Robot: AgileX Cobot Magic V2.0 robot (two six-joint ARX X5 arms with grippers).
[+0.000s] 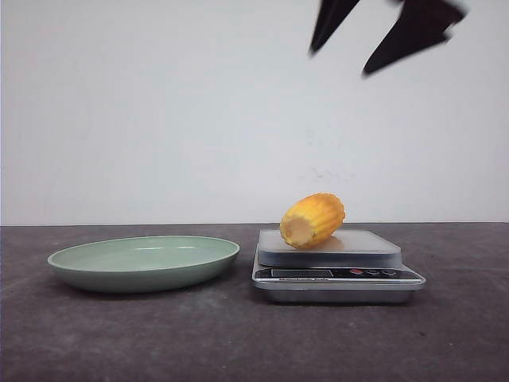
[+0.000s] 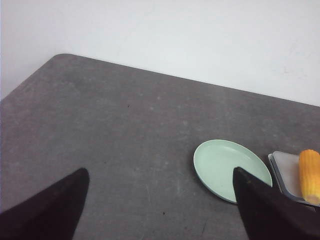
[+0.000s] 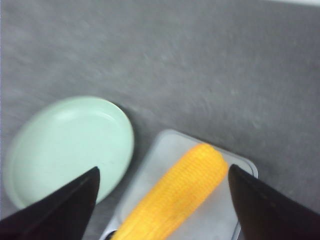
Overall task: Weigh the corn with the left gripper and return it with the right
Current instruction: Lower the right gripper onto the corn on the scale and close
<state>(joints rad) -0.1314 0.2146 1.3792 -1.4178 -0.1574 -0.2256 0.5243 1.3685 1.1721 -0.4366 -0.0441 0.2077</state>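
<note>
Two black triangular fingers of the right gripper hung spread apart high above the scene in the front view, blurred, with nothing between them. Below them the stubby yellow-orange corn cob with ribbed kernel rows lay on its side on the pale platform of the flat silver kitchen scale, its flat cut end turned toward the camera and slightly left. The shallow pale green round plate sat just beside the scale on the dark grey speckled tabletop, and held nothing.

From the left wrist view, the left gripper was also spread and empty, well back from the plate, so the weighing placement looked complete and the return with the right arm seemed to be the step in hand.

The right wrist view showed the corn lying diagonally between the open fingers, its long axis roughly crossing the gap. A good grasp would probably want the wrist turned so the pads closed across the cob's round girth near its middle, not along its length, since the ribbed barrel could roll or squirt out endwise. Coming straight down, centred over the cob, and closing gently would likely avoid pressing on the scale platform or nudging the corn off its edge. Lifting clear before carrying it toward the plate would keep it from dragging on the scale's rim.
</note>
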